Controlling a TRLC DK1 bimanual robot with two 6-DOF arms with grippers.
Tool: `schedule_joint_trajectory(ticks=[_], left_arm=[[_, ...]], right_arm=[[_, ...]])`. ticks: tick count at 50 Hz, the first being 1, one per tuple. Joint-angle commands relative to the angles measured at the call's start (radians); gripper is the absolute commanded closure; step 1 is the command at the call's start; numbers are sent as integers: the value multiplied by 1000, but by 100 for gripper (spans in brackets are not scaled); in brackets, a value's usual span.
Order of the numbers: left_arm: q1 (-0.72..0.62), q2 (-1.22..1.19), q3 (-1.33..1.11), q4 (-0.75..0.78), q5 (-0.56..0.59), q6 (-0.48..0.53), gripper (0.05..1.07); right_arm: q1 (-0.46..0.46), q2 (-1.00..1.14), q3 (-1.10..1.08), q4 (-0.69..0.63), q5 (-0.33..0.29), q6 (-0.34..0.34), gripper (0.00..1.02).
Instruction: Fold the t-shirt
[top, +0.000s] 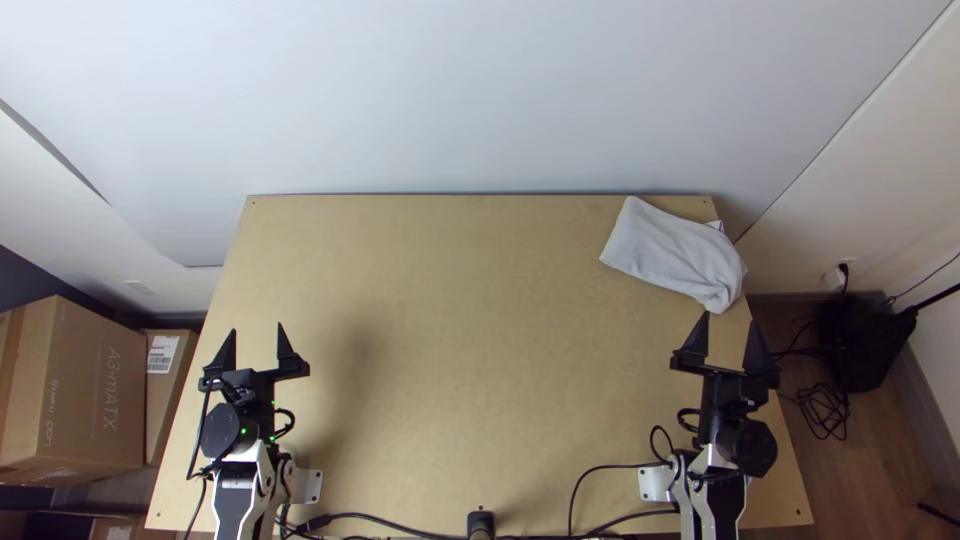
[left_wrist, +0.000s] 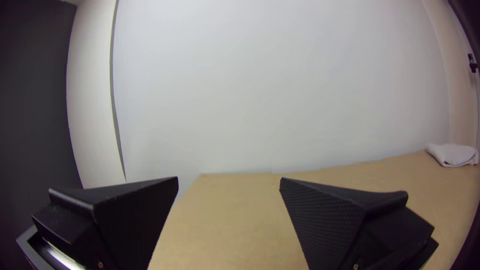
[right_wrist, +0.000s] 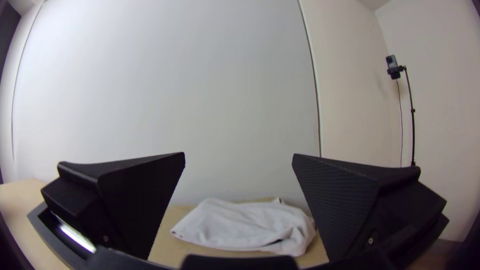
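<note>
the t-shirt (top: 670, 248) lies just beyond the right claw (top: 730, 318), whose fingers stand wide apart.

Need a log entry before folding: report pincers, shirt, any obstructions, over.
Left pincer and right pincer open, empty. Light grey T-shirt rumpled at far right corner of table. Black cable at near edge, clear of T-shirt.

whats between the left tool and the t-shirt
Bare wooden tabletop, with a soft shadow near the left tool, runs across to the t-shirt at the far right corner, as the top view shows.
</note>
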Motion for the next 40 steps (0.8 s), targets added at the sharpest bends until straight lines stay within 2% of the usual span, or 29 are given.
schedule_joint_trajectory(ticks=[1,4,7,40], left_arm=[[8,1,-46,-18,11,-47,10],[40,29,-46,-15,11,-73,10],[50,11,-46,-15,12,-74,10],[46,0,-46,-14,14,-74,10]], right_arm=[[-11,-7,-12,-144,7,6,4],[-17,-3,-6,-297,5,3,4],[-9,26,-5,-300,-14,1,4],[-1,-1,-6,-297,-14,1,4]])
